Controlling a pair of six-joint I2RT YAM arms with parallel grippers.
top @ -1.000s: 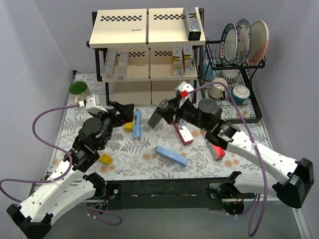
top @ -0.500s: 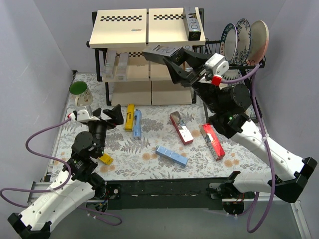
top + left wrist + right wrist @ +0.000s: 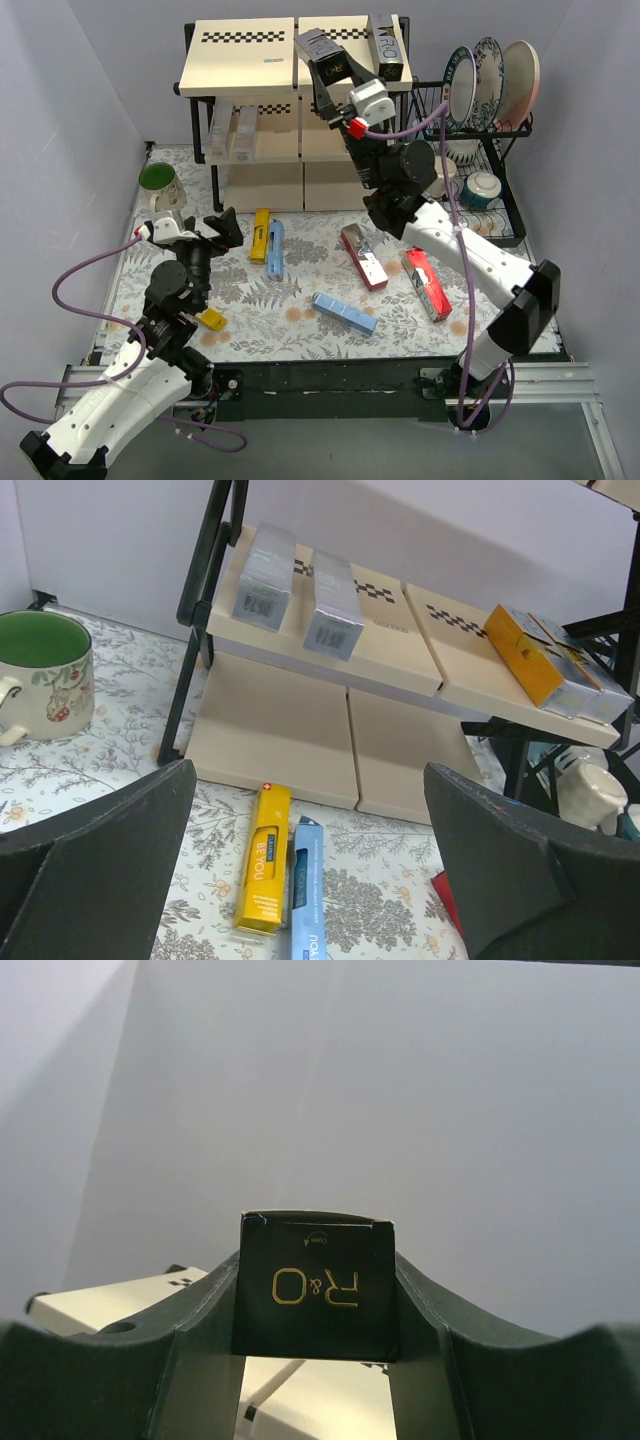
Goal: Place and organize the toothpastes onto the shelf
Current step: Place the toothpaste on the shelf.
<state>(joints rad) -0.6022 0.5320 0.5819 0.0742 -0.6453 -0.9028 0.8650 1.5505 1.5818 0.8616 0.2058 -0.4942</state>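
My right gripper (image 3: 326, 64) is shut on a black toothpaste carton (image 3: 318, 44), held above the top board of the shelf (image 3: 240, 58). In the right wrist view the carton's end (image 3: 315, 1285) sits squeezed between both fingers. Another black carton (image 3: 387, 45) lies on the top tier, and two silver ones (image 3: 232, 128) on the middle tier. On the table lie yellow (image 3: 259, 235), light blue (image 3: 275, 248), red (image 3: 363, 256), a second red (image 3: 427, 283) and blue (image 3: 344, 312) cartons. My left gripper (image 3: 215, 232) is open and empty, high over the table, facing the yellow carton (image 3: 263, 870).
A black wire dish rack (image 3: 505, 215) with plates (image 3: 490, 75) and cups stands right of the shelf. A green-lined mug (image 3: 158, 180) stands at the far left. A small yellow box (image 3: 211, 319) lies beside my left arm. An orange and silver carton (image 3: 555, 665) lies on the middle tier.
My right arm has lifted the black carton from well over the table up to above the shelf's top board. The left arm has drawn back a little to the left.
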